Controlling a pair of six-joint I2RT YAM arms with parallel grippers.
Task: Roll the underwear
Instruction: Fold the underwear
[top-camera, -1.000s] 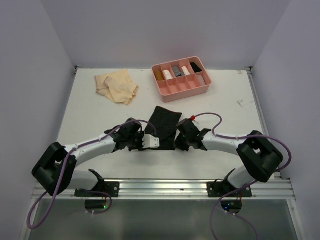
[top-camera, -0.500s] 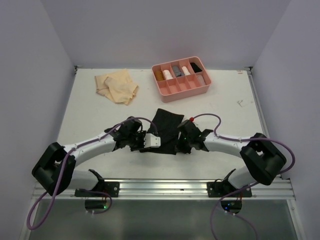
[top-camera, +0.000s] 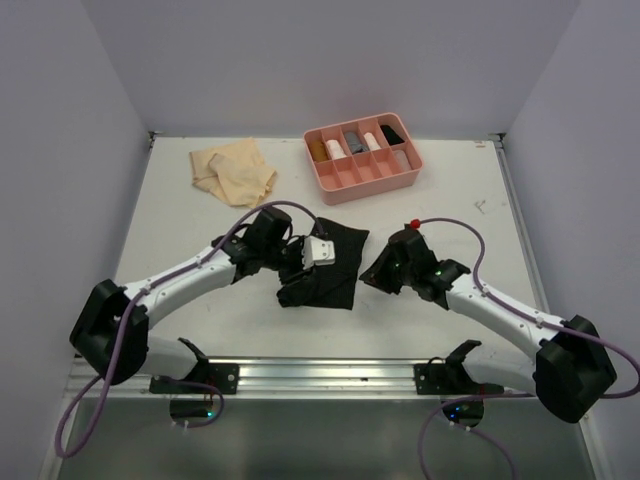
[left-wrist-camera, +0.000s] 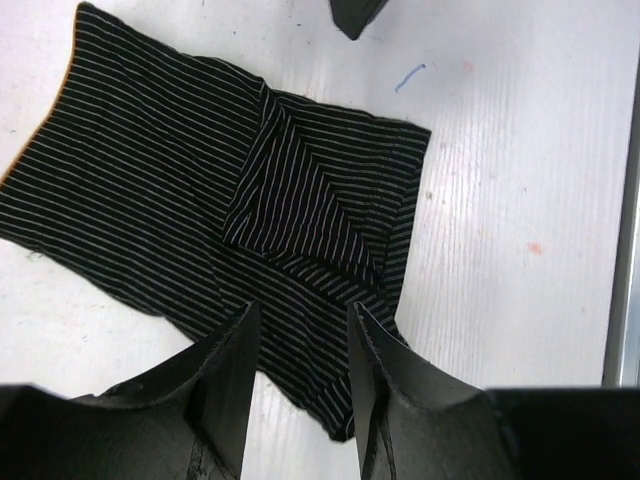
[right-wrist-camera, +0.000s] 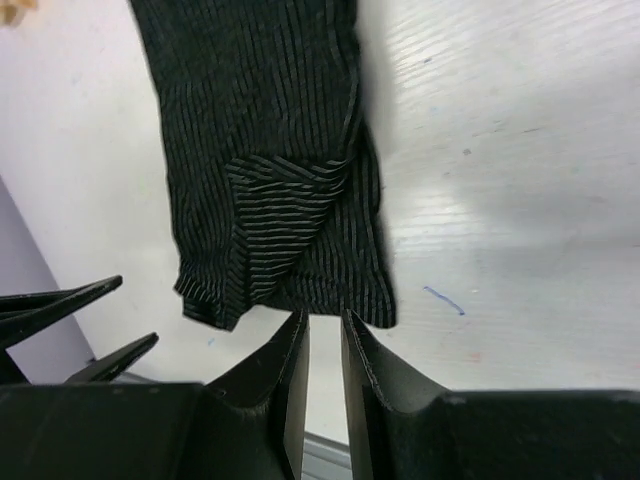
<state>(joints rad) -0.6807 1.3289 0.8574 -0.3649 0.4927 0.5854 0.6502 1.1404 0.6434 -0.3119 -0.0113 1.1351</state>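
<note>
The black striped underwear (top-camera: 325, 272) lies flat on the white table, with a triangular flap folded over its middle (left-wrist-camera: 290, 210). My left gripper (top-camera: 316, 262) hovers above it, jaws open, and the cloth's lower corner shows between them untouched (left-wrist-camera: 302, 310). My right gripper (top-camera: 374, 272) sits just off the cloth's right edge. Its jaws stand narrowly open with nothing between them (right-wrist-camera: 324, 315), and the hem of the underwear (right-wrist-camera: 270, 150) lies just beyond the tips. A pale tan underwear (top-camera: 235, 172) lies crumpled at the back left.
A pink divided tray (top-camera: 366, 189) stands at the back centre-right with several rolled items in its compartments. The metal rail (top-camera: 330, 375) runs along the near edge. Grey walls close in the table on the left, back and right.
Both grippers have opened and let go of the black underwear. The left gripper moved up and right over the cloth. The right gripper drew back to the right, off the cloth.
</note>
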